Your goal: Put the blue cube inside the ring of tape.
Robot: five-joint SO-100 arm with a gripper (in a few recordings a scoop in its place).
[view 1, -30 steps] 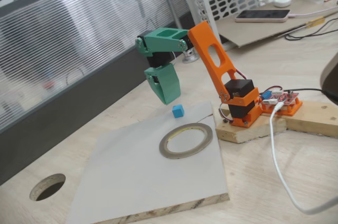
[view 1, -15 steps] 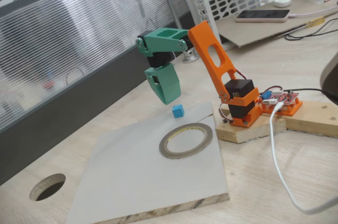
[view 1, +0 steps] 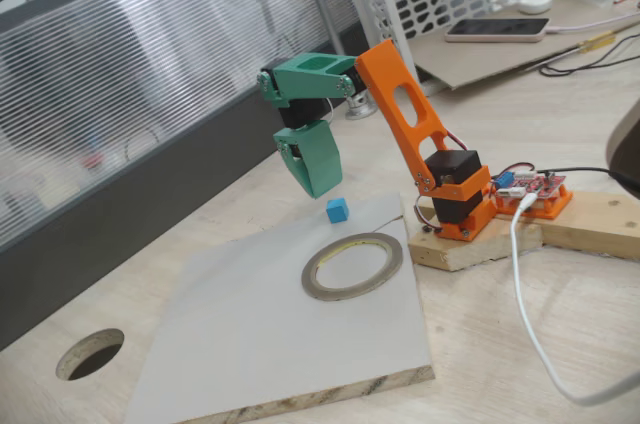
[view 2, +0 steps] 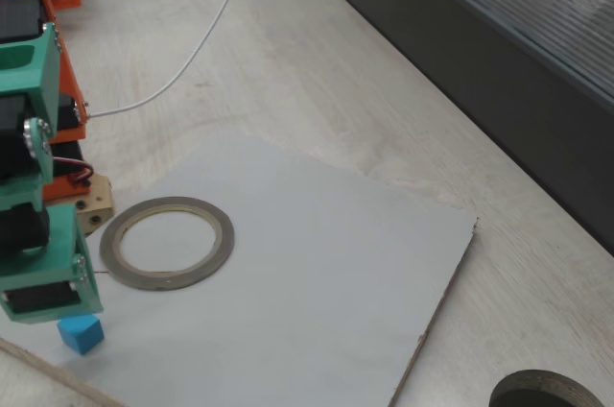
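Blue cube (view 1: 337, 210) loose on grey board (view 1: 250, 324) near its far edge, just beside ring of tape (view 1: 352, 265) but outside it; green gripper (view 1: 318, 182) poised above cube, not touching, jaws' opening indiscernible; open board leftward, desk (view 1: 560, 344) beyond, round hole (view 1: 90, 354) well apart.

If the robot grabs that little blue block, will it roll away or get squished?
Probably neither. The blue cube has flat faces and sits square on the grey board, so it should slide, not roll. Its sharp edges suggest it is stiff. It is tiny beside the gripper, so it is likely light and could slip if pinched off-centre.
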